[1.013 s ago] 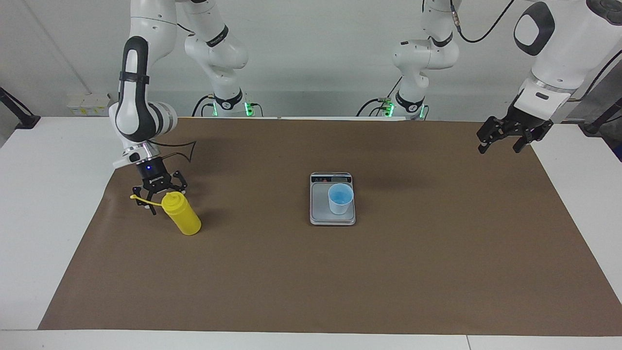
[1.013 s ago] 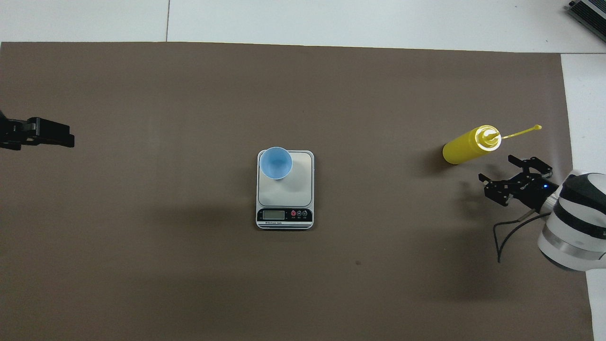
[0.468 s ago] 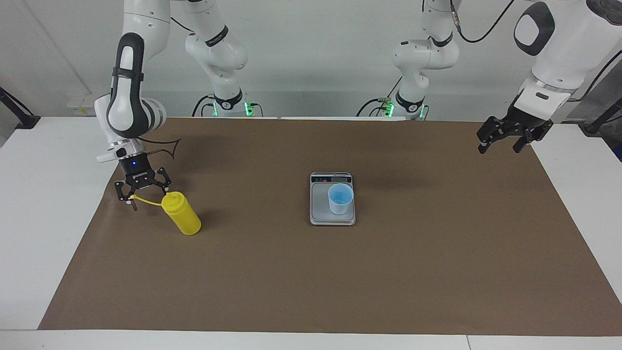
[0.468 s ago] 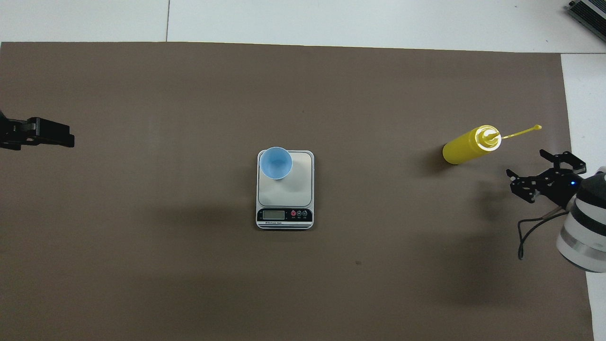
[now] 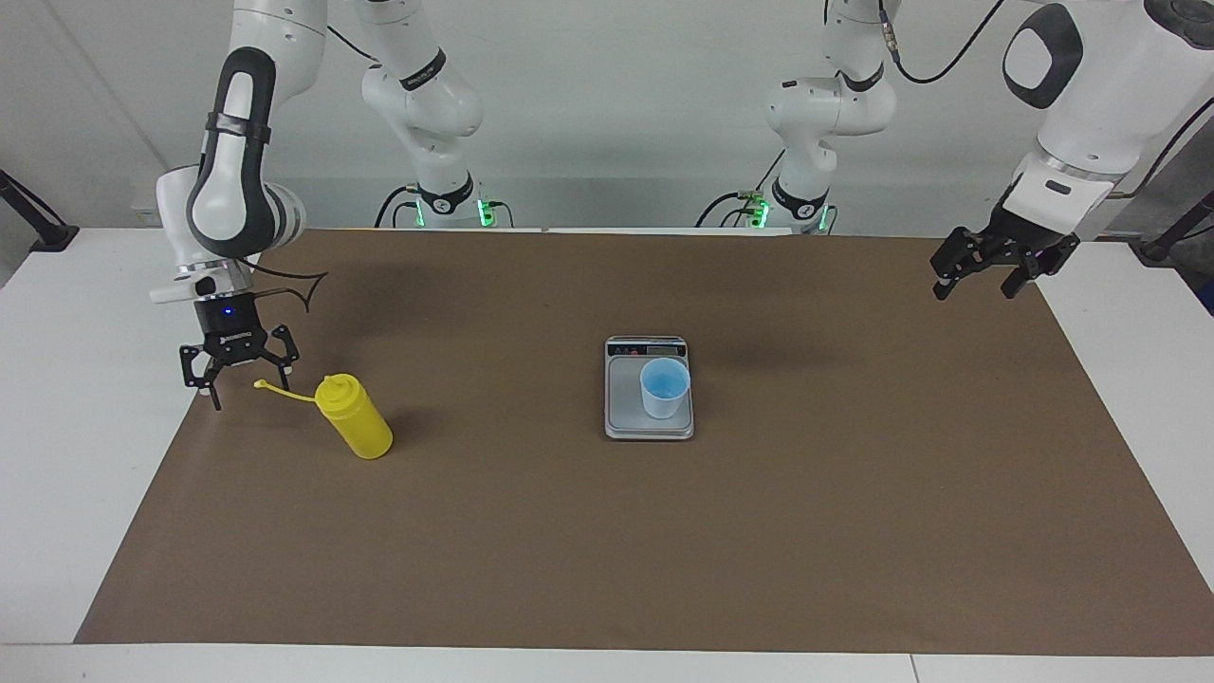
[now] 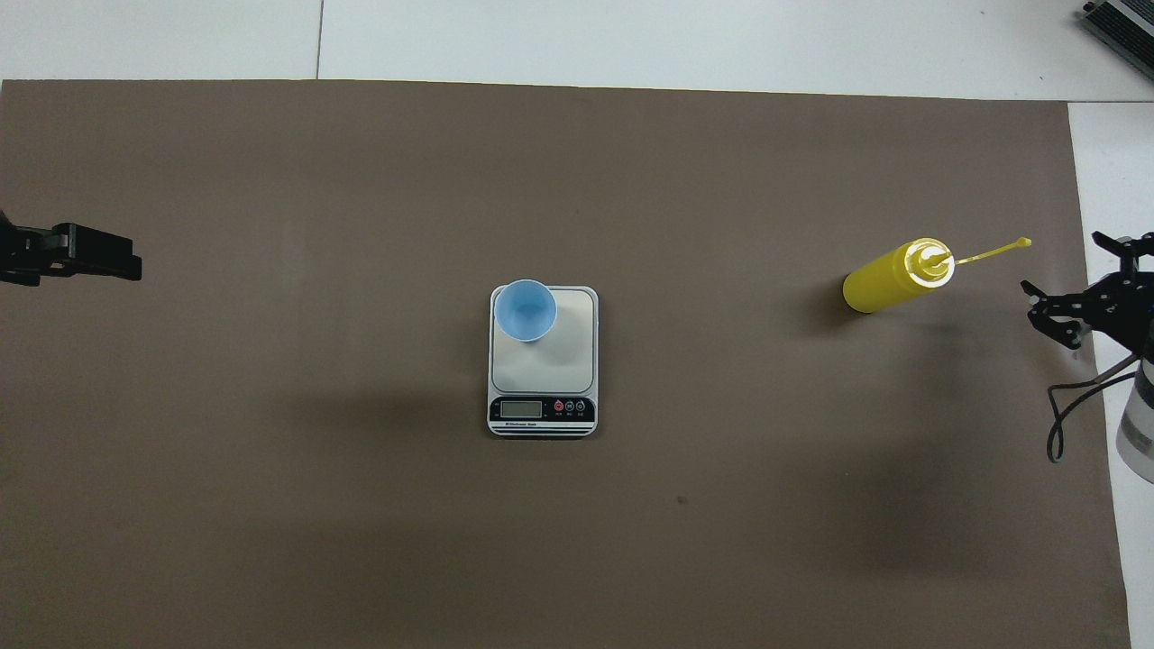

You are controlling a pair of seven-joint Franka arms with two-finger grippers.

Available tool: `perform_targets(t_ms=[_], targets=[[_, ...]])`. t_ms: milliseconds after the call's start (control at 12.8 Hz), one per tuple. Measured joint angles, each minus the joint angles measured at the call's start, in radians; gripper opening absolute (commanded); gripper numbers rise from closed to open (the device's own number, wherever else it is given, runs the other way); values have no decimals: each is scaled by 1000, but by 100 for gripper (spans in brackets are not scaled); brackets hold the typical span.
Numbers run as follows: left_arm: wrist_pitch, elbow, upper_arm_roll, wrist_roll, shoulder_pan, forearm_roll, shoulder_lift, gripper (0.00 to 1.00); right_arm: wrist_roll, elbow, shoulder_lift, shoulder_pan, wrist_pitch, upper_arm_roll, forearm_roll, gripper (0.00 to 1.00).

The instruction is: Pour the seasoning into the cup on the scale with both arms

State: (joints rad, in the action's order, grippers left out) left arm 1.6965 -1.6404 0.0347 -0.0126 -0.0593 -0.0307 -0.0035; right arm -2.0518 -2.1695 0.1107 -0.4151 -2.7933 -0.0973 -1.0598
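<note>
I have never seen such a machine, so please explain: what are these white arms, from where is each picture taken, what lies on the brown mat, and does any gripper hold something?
These are two robot arms at a table, each ending in a black two-finger gripper. One picture is taken from across the table, facing the robots; the other looks steeply down from above their own end.

On the brown mat a grey scale stands in the middle, with a small blue cup on it. A yellow squeeze bottle stands toward the right arm's end, its cap strap sticking out sideways.

Nothing is held. The right gripper hangs open beside the bottle, over the mat's edge, not touching it. The left gripper waits open over its own end of the mat.
</note>
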Motion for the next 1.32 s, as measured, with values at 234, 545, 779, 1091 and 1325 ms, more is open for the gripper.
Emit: perform_targets(t_ms=[234,545,779,1091,1325], targets=[[0,0,0,0,0,0,0,100,162,49,0,1,39,0,175,100],[0,0,0,0,0,0,0,100,598,124,-2,6,153,-2,529,100],[0,0,0,0,0,0,0,100,1016,156,-21,41,227,-5,775,100],[0,0,0,0,0,0,0,100,1499,232,-59,122,445,-10,982,100],[0,0,0,0,0,0,0,100,1767,304,-65,175,609,-11,1022,100]])
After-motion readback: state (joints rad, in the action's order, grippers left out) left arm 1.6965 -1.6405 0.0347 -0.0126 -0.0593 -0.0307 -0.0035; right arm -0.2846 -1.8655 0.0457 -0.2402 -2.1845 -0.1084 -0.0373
